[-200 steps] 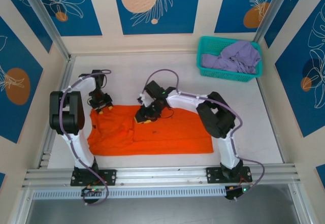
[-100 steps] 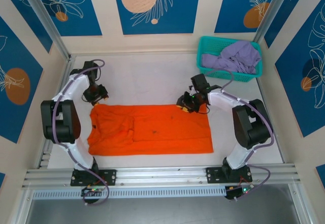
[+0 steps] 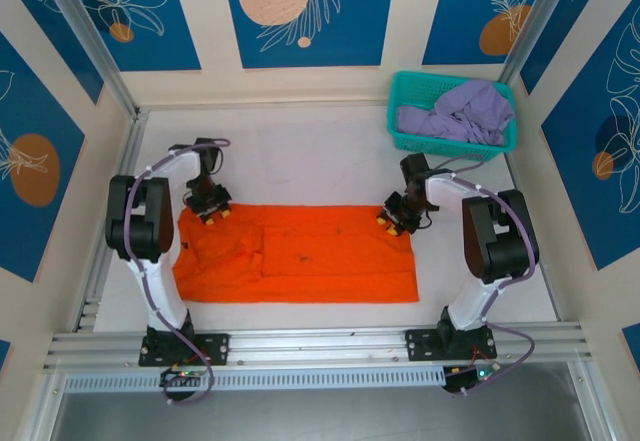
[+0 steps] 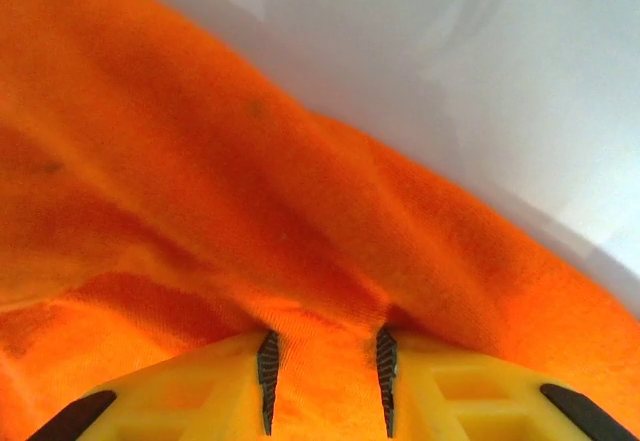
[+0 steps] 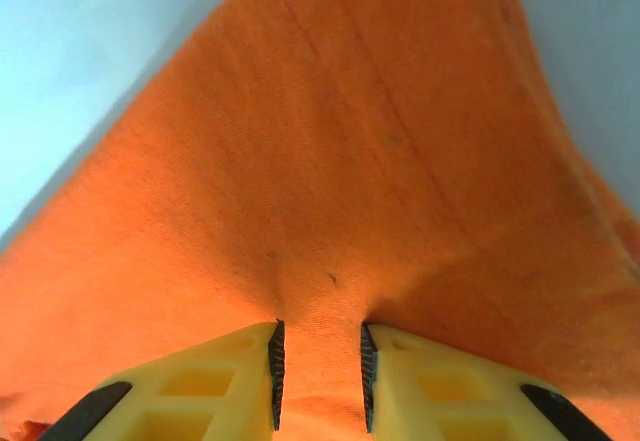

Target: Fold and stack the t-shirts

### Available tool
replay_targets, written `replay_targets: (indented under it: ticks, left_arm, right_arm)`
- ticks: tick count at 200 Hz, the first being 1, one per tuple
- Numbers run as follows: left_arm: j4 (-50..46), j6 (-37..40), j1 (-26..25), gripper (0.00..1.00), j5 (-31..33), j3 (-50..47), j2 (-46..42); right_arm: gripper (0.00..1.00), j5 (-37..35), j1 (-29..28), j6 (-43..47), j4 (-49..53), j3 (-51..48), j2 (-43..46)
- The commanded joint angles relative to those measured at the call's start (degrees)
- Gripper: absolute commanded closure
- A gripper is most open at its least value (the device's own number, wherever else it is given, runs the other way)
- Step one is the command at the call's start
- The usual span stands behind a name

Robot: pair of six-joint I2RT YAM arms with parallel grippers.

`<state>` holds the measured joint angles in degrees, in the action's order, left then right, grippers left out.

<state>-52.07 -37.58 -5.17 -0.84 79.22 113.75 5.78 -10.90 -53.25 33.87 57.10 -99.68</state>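
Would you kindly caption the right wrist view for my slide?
Right gripper over the orange t-shirt, yellow fingers apart.

Bright orange t-shirt [image 3: 300, 256] with faint dark specks, pale lavender t-shirt [image 3: 462, 111], teal mesh basket [image 3: 450, 145] — yellow finger pads [image 4: 180, 391], blue leaf-print walls [image 3: 300, 31].

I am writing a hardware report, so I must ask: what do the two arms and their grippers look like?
The left arm and right arm are alike, with white links and bulky black joints. A lavender-grey cable loops along each. The left gripper and right gripper have yellow plastic fingers with hollow cut-outs and dark ribbed inner faces.
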Motion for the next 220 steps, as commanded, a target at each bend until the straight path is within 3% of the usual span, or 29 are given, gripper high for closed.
replay_targets:
  ticks: [1,50,82,95,132,172,198,220]
  left_arm:
    - [0.2,0.4,-0.4,0.65,1.7,8.0,7.4]
    - [-6.8,1.8,-1.4,0.61,0.8,37.0,25.0]
    - [-13.7,4.3,-3.3,0.53,-2.8,68.1,40.3]
    - [-12.3,3.5,-3.9,0.49,-5.7,75.8,44.0]
    - [3.9,-0.5,-7.4,0.36,-12.4,76.7,43.2]
    - [2.1,-0.1,-8.7,0.15,-8.1,78.7,35.8]
    - [-5.9,2.5,-7.8,0.11,-0.6,74.4,27.0]
    - [-10.4,1.8,-6.9,0.18,4.2,59.7,17.5]
  right_arm:
    - [0.70,0.5,-0.1,-4.6,4.8,-1.6,0.6]
    - [0.69,1.7,-3.7,-11.7,5.5,-4.4,2.4]
    - [0.66,1.3,-9.1,-17.4,5.7,-6.8,4.4]
    - [0.64,1.3,-12.0,-19.6,6.4,-7.4,4.5]
    - [0.60,2.3,-20.2,-24.4,6.3,-7.9,5.1]
    - [0.46,-3.7,-19.2,-21.9,9.8,-4.7,12.1]
    - [0.45,-3.9,-18.7,-12.5,4.8,-3.6,15.6]
    - [0.48,-1.6,-20.7,2.2,4.3,-0.3,14.2]
